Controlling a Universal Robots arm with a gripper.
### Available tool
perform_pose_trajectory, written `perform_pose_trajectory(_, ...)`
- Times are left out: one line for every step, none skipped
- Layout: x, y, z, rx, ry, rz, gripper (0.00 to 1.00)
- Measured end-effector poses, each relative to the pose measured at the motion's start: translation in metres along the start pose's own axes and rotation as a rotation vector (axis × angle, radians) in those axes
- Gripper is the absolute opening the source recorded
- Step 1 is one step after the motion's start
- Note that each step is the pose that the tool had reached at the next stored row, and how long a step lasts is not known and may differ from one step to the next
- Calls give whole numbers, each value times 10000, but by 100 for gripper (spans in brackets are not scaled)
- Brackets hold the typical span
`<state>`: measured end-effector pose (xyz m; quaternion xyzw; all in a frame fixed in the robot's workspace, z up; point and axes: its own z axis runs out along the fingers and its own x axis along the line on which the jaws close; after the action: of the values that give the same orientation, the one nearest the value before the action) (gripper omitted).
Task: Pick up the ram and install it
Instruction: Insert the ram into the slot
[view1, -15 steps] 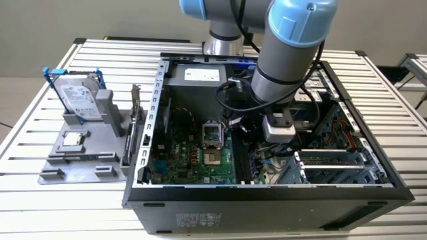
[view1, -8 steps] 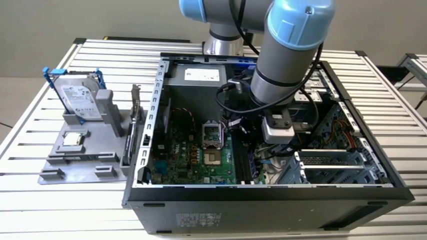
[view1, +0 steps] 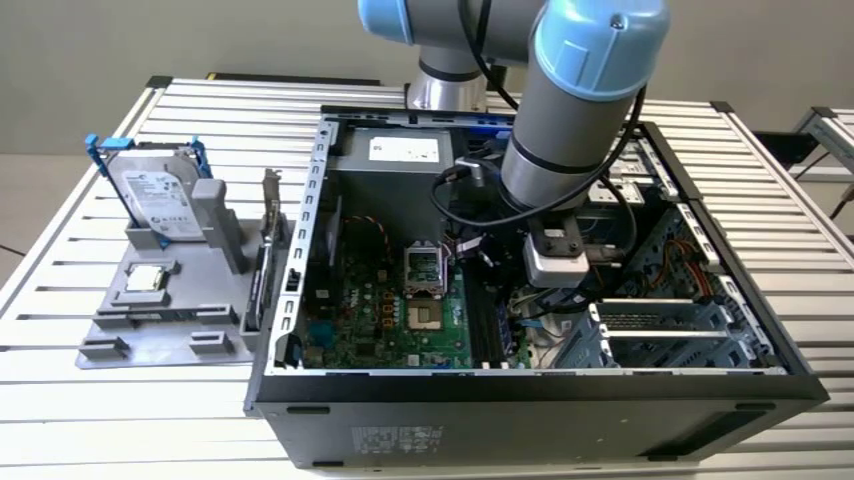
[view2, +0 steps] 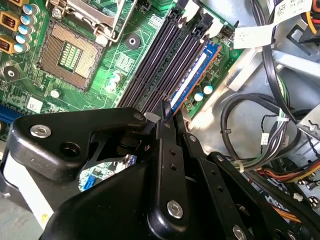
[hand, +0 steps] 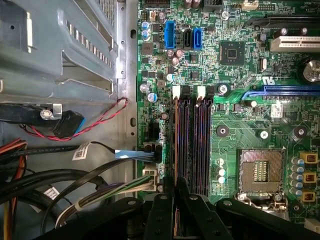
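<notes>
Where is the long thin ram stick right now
In the second wrist view, the thin ram stick stands in the outermost memory slot on the green motherboard, directly ahead of the black gripper.

Probably a robotics lab: slatted aluminium table (view1: 107, 400), open computer case (view1: 534, 385), parts fixture (view1: 160, 330).
</notes>
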<state>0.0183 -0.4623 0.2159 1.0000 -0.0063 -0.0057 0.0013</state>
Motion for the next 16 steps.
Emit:
perform_pose_trajectory(-1, 0, 0, 7, 0, -17, 0)
perform_pose_trajectory(-1, 0, 0, 11, 0, -35, 0)
perform_pose_trajectory(-4, 0, 0, 14, 0, -58, 0)
perform_pose_trajectory(-5, -1, 4, 32, 3, -63, 0)
perform_pose_trajectory(-6, -1, 5, 34, 3, -63, 0)
perform_pose_trajectory(-6, -1, 4, 31, 2, -64, 0)
perform_pose_trajectory(-6, 0, 1, 29, 0, -63, 0)
perform_pose_trajectory(-6, 0, 0, 28, -1, -63, 0)
perform_pose_trajectory(-6, 0, 0, 31, 0, -63, 0)
perform_pose_trajectory(-6, 0, 0, 33, 0, -63, 0)
perform_pose_trajectory(-6, 0, 0, 35, 0, -63, 0)
perform_pose_trajectory(-6, 0, 0, 37, -1, -65, 0)
perform_pose_trajectory(-6, 1, 0, 40, -1, -64, 0)
perform_pose_trajectory(-6, 0, 0, 42, -1, -64, 0)
perform_pose_trajectory(-6, 0, 0, 45, -1, -64, 0)
perform_pose_trajectory(-6, 0, 0, 47, -1, -64, 0)
